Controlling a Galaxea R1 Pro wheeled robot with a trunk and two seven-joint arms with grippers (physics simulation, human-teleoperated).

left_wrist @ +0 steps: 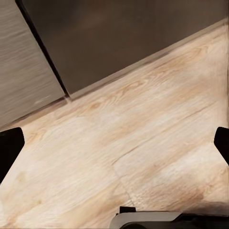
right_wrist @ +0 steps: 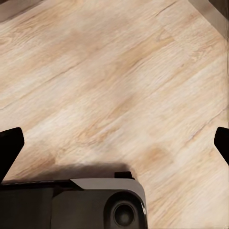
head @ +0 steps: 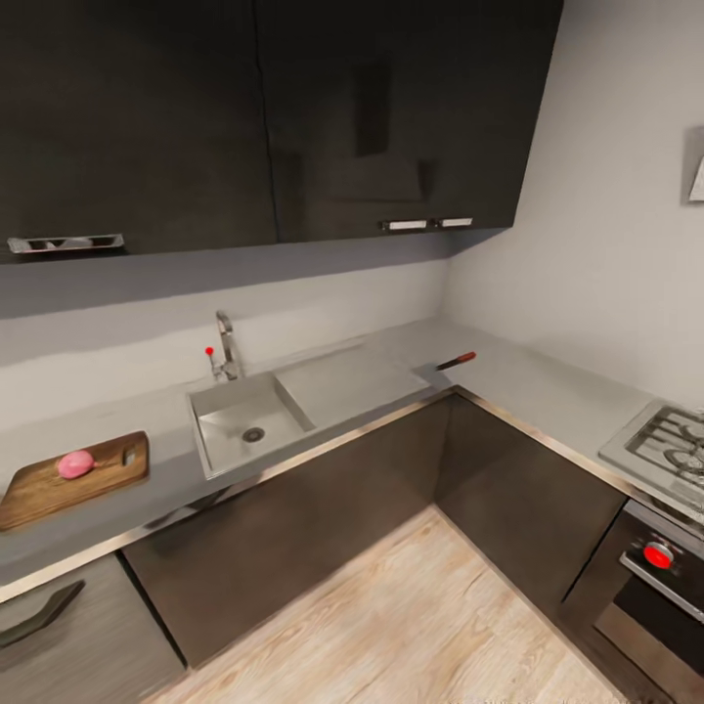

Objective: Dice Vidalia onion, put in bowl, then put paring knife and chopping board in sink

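Observation:
In the head view the pinkish-red Vidalia onion (head: 75, 463) lies on the dark brown chopping board (head: 39, 494) at the left of the grey countertop (head: 528, 376). The steel sink (head: 240, 422) with its chrome tap (head: 226, 345) holds nothing. The paring knife (head: 456, 361) lies on the countertop near the corner, right of the drainboard (head: 337, 383). My left gripper (left_wrist: 114, 145) hangs open over the wood floor next to cabinet fronts. My right gripper (right_wrist: 114, 148) is open too, above bare floor. The bowl is out of view.
Dark wall cabinets (head: 264, 117) hang above the counter. A gas hob (head: 670, 442) and an oven with a red knob (head: 658, 555) stand at the right. Dark base cabinets (head: 323, 518) form an L around the light wood floor (head: 420, 626).

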